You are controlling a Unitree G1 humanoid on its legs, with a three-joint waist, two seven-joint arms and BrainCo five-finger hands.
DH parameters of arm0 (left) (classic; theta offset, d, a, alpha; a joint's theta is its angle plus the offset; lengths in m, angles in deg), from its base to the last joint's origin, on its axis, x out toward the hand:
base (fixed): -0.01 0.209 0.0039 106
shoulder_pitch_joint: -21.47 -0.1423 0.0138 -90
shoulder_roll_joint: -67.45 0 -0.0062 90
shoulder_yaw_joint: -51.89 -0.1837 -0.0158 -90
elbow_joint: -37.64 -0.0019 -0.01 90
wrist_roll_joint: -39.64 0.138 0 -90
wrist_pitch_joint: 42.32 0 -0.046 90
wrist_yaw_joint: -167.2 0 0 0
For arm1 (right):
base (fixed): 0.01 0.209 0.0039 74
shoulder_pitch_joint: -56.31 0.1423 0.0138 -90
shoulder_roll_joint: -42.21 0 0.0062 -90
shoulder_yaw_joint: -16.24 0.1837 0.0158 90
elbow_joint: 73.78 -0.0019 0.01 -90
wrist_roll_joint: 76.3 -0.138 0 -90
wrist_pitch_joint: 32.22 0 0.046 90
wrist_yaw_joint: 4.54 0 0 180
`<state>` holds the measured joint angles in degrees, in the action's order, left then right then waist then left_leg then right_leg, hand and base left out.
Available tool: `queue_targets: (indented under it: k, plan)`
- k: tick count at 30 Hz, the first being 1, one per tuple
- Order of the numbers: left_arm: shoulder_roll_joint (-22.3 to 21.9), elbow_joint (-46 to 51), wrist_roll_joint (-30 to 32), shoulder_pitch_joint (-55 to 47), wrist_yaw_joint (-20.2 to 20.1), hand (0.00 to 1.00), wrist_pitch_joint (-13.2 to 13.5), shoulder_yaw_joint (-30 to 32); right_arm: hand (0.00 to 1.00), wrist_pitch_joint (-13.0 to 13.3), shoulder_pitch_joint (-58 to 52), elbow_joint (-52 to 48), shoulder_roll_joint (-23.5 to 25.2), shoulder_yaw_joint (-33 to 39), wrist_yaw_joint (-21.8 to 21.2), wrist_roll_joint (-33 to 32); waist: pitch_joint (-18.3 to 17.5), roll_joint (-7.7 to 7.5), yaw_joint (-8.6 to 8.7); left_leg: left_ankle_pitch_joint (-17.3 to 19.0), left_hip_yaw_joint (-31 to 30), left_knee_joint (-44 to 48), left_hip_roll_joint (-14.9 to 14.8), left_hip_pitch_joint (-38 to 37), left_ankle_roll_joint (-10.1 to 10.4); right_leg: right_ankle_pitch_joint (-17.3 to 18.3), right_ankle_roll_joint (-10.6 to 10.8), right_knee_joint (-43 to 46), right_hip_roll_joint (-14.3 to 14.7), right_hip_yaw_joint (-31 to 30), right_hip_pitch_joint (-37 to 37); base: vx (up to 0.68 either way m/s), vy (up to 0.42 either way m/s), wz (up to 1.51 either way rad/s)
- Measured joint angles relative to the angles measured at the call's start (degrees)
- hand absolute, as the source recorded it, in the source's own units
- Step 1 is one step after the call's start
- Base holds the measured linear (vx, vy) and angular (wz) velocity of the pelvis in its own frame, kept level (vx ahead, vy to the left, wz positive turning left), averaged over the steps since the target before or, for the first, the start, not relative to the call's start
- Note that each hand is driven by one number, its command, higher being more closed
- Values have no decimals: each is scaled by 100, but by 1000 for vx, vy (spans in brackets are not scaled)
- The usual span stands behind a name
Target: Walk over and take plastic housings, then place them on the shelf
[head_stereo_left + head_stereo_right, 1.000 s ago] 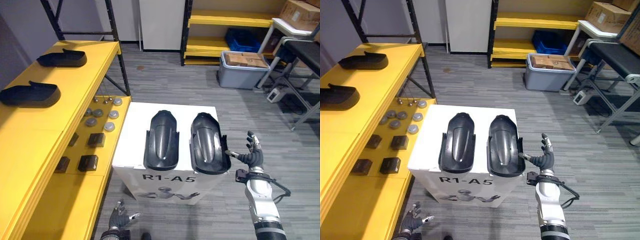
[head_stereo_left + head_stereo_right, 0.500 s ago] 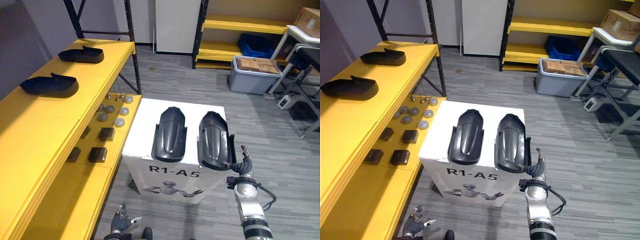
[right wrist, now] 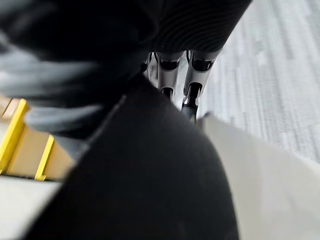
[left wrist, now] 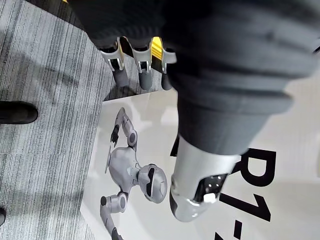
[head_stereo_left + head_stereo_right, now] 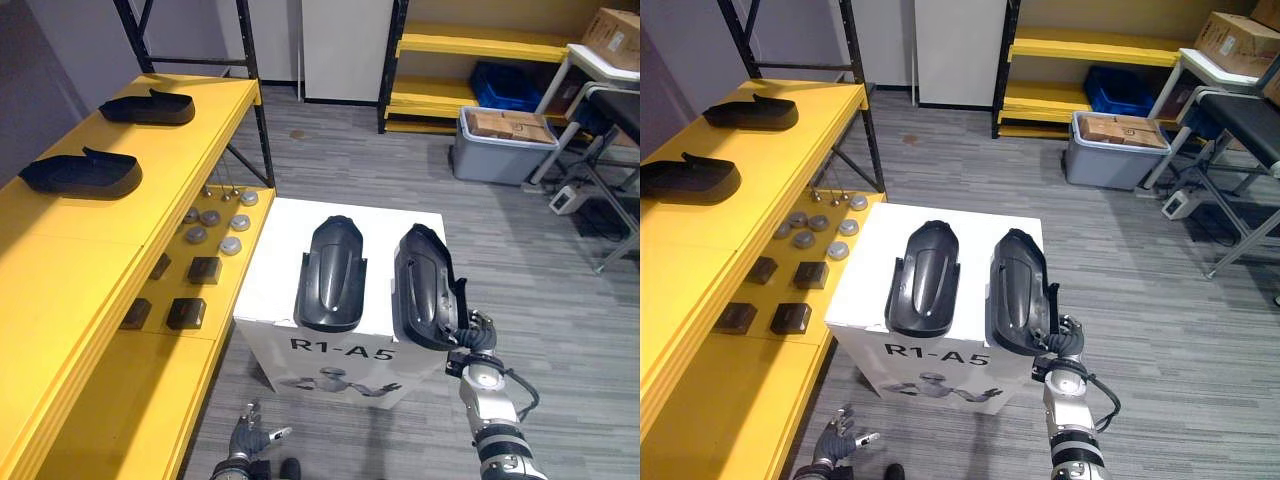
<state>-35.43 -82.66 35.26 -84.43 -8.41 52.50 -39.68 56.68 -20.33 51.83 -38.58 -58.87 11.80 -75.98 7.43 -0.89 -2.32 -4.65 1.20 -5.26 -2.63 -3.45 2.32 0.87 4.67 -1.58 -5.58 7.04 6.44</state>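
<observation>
Two black plastic housings (image 5: 82,175) lie on the yellow metal shelf (image 5: 60,270); two more wait on the white box (image 5: 270,280). The right hand (image 5: 473,335) touches one (grip unclear); the left hand (image 5: 250,438) hangs relaxed.

Black housings (image 5: 330,272), white box (image 5: 268,275), yellow shelf (image 5: 80,250)

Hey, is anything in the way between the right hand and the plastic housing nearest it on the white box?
Nothing visible. The right hand sits right at the near right edge of the right-hand plastic housing, which lies on the white box.
</observation>
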Motion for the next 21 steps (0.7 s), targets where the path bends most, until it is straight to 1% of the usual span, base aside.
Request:
queue_targets:
  k: [5, 10, 13, 16, 18, 21]
  plan:
    - [3, -13, -5, -1, 9, 0, -19, 3, 100, 34, -19, 45, -28, -1, -13, -172, 3, -6, 3, 20, 29, 1, -37, -9, 28, -7, -13, -41, 32, -14, 17, -5, 2, -2]
    - [-1, 32, -57, 40, 28, 0, -42, 10, 100, 23, -218, -263, 78, -42, -66, -254, 14, -25, -5, 53, 27, 2, -55, -81, 60, -16, -29, -110, 55, -9, 127, 7, 0, 0]
    - [-13, 354, -109, 26, 44, 0, -49, 123, 100, -33, -339, -576, 157, 8, 3, -244, 17, -21, -5, 54, 22, 5, -51, -46, 58, -16, -29, -115, 51, -10, 130, 0, 0, 0]
    - [-37, 791, -116, -1, 154, 0, -46, 369, 100, -32, -546, -1264, 296, 97, 162, -146, 17, -18, 0, 54, 13, 19, -48, -37, 57, -17, -29, -112, 49, -9, 121, 0, 0, 0]
    - [-79, 1268, -124, -10, 253, 0, -30, 503, 100, -31, -687, -1931, 297, 96, 215, 41, 17, -20, -5, 53, 8, 27, -67, -33, 57, -18, -29, -92, 45, -14, 111, 0, 0, 0]
    - [-268, 1963, -263, -92, 310, 0, 62, 725, 100, -29, -716, -2352, 378, 229, 310, 183, 17, -19, 4, 54, 2, 27, -45, -32, 57, -18, -28, -77, 31, -16, 91, -5, 6, -1]
